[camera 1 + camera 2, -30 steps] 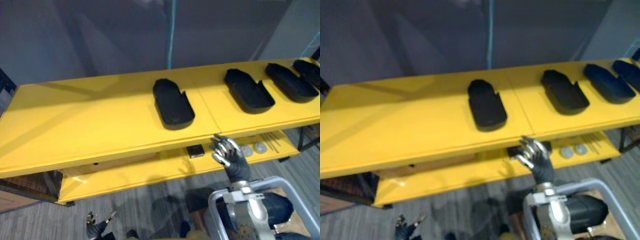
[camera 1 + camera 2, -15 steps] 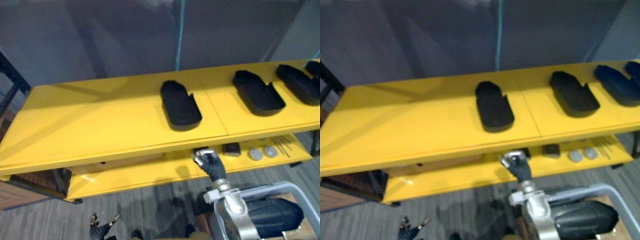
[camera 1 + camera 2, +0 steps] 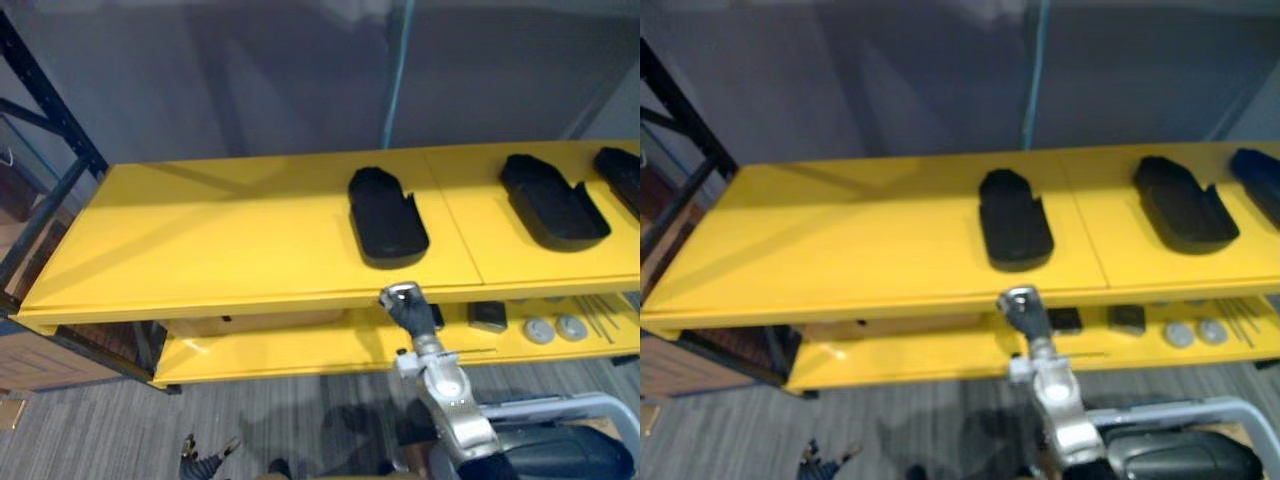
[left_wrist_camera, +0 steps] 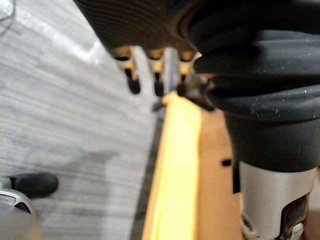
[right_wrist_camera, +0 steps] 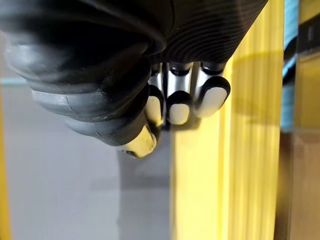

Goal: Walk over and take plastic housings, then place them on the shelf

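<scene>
Right hand [image 3: 405, 302] curled (empty), housing [image 3: 387, 215] on shelf [image 3: 200, 240]

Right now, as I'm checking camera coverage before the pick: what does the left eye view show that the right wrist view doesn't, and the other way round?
Left eye view: black plastic housings lying on the top yellow shelf, round grey discs on the lower shelf, and the left hand hanging low, fingers relaxed. Right wrist view: the right hand up close, fingers curled and holding nothing, next to a yellow edge; contact is unclear. Shared: the right hand by the top yellow shelf's front edge.
</scene>
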Available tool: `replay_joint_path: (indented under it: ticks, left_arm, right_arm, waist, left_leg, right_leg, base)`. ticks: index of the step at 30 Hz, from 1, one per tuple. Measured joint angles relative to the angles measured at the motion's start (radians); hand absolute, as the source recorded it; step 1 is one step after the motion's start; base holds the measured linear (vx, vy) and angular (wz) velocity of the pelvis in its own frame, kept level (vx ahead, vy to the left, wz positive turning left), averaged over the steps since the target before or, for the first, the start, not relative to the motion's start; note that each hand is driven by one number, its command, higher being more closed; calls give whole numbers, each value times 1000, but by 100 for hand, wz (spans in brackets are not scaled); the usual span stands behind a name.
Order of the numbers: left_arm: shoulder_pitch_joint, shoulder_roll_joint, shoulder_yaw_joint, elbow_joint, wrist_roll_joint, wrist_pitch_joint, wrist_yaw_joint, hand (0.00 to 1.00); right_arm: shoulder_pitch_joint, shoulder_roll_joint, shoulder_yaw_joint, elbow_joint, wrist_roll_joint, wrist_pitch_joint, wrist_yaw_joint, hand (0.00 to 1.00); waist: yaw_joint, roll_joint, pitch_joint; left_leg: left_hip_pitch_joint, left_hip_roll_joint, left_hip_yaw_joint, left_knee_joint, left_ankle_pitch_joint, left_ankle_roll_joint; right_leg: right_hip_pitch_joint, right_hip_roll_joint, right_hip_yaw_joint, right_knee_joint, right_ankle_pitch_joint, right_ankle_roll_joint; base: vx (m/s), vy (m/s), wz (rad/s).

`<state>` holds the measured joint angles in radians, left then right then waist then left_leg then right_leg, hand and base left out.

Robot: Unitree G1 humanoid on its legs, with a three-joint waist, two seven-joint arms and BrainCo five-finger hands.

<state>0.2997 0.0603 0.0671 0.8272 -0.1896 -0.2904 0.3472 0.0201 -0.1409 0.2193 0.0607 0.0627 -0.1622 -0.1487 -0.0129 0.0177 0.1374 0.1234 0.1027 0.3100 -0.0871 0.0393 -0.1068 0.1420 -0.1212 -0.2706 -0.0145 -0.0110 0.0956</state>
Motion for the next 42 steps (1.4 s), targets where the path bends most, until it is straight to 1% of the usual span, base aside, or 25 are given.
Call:
replay_joint_path:
  ticks: [1,4,6,13,14,21,26,28,30,33,36,38,42]
  left_arm:
    - [0,-1,0,0,0,1,-1,0]
    - [3,-1,0,0,0,3,-2,0]
    - [3,-1,0,0,0,4,-4,0]
    - [4,-1,0,0,0,10,-4,0]
    - [2,-1,-1,0,0,10,-5,0]
    - [6,-10,0,0,0,11,-6,0]
    - [4,-24,0,-1,0,15,-6,0]
    - [5,-33,0,-1,1,23,-7,0]
    - [5,-33,1,-1,0,28,-7,0]
    - [6,-33,0,-1,0,31,-7,0]
    - [5,-33,1,-1,0,31,-7,0]
    - [4,-33,0,-1,0,31,-7,0]
    - [3,-33,0,-2,0,28,-6,0]
  right_arm:
    - [-7,2,-4,1,-4,12,-10,100]
    - [-23,12,-23,38,-26,25,-46,100]
    - [-27,17,-40,46,-29,36,-52,100]
    - [-80,23,-62,108,-27,37,-76,100]
    - [-95,26,-63,126,-27,38,-88,100]
    - [-183,51,-71,202,-29,39,-115,100]
    - [-252,53,-91,241,-39,42,-122,100]
    - [-289,54,-92,260,-39,54,-126,100]
    - [-310,53,-93,282,-39,65,-135,100]
    - [-333,53,-93,307,-45,100,-144,100]
    - [-354,56,-95,342,-49,108,-161,100]
    - [-361,57,-103,350,-58,132,-166,100]
    - [-393,60,-103,389,-79,155,-185,100]
  waist:
    - [1,1,0]
    - [1,1,0]
    - [2,1,0]
    - [3,2,0]
    - [3,2,0]
    - [26,12,1]
    - [27,19,6]
    - [29,28,12]
    - [30,31,13]
    - [37,31,14]
    - [43,30,14]
    - [50,30,14]
    - [52,31,15]
  left_leg:
    - [-1,0,0,0,1,0]
    - [-1,0,-2,0,3,1]
    - [-2,-2,-5,-1,4,3]
    - [-2,-6,-18,-1,5,4]
    - [-2,-7,-29,-1,6,5]
    - [0,-8,-35,-1,6,4]
    - [-1,-10,-52,-1,10,5]
    - [-1,-9,-54,-1,12,5]
    - [-1,-9,-55,-1,13,4]
    - [-1,-9,-56,-1,13,4]
    - [-1,-10,-56,-1,13,4]
    - [-1,-9,-56,-1,13,4]
    - [0,-10,-57,-1,14,5]
  right_leg:
    - [-1,0,0,0,0,0]
    - [0,0,-2,1,0,0]
    - [0,-1,-5,1,0,0]
    - [8,-4,-16,-1,0,0]
    - [18,-4,-28,-6,0,0]
    - [27,-4,-35,-13,0,0]
    - [37,-5,-55,-14,0,0]
    - [38,-5,-57,-14,0,0]
    - [40,-4,-59,-14,0,0]
    - [41,-5,-60,-14,0,0]
    - [41,-5,-60,-14,0,1]
    - [41,-5,-61,-14,0,1]
    - [42,-6,-62,-14,0,1]
  base:
    - [-13,-1,8]
    - [0,0,0]
    - [3,5,2]
    - [14,5,5]
    - [17,-1,17]
    - [8,2,3]
    - [10,4,10]
    - [-1,3,2]
    - [0,0,0]
    - [0,0,0]
    - [0,0,0]
    - [0,0,0]
    - [0,0,0]
